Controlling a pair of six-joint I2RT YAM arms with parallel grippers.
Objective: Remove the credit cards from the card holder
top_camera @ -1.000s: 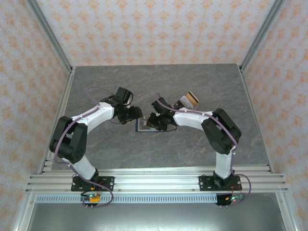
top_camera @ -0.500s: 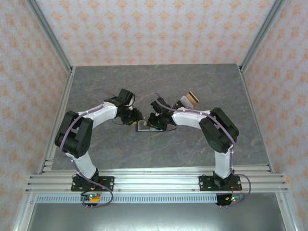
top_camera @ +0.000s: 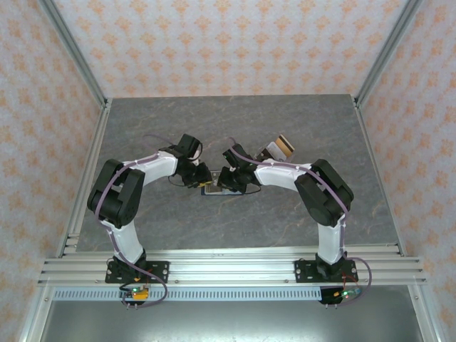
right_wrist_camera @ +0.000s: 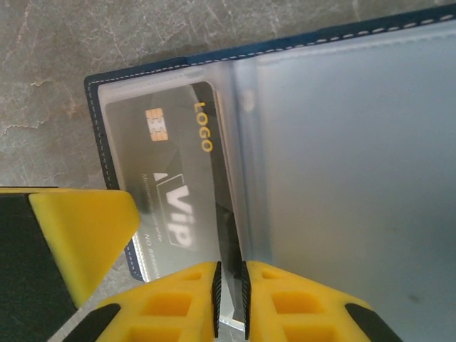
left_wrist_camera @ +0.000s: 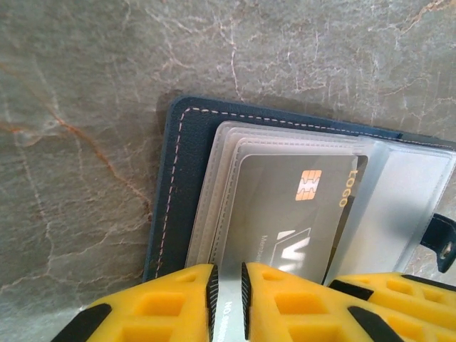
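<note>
Left tool [left_wrist_camera: 228, 292] closing on grey card [left_wrist_camera: 288, 214]; overhead, loose cards [top_camera: 282, 147] beyond.

Card holder [left_wrist_camera: 174, 185] — navy, white-stitched, laid open flat, clear sleeves exposed; grey card [left_wrist_camera: 299, 214] with gold chip shown still tucked in — other cards [top_camera: 280, 147] stacked well apart

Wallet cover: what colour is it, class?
Navy blue with pale stitching; the wallet shows best in the left wrist view.

The grey credit card [right_wrist_camera: 174, 185] bears "LOGO" in gold letters and "VIP" in white.
</note>
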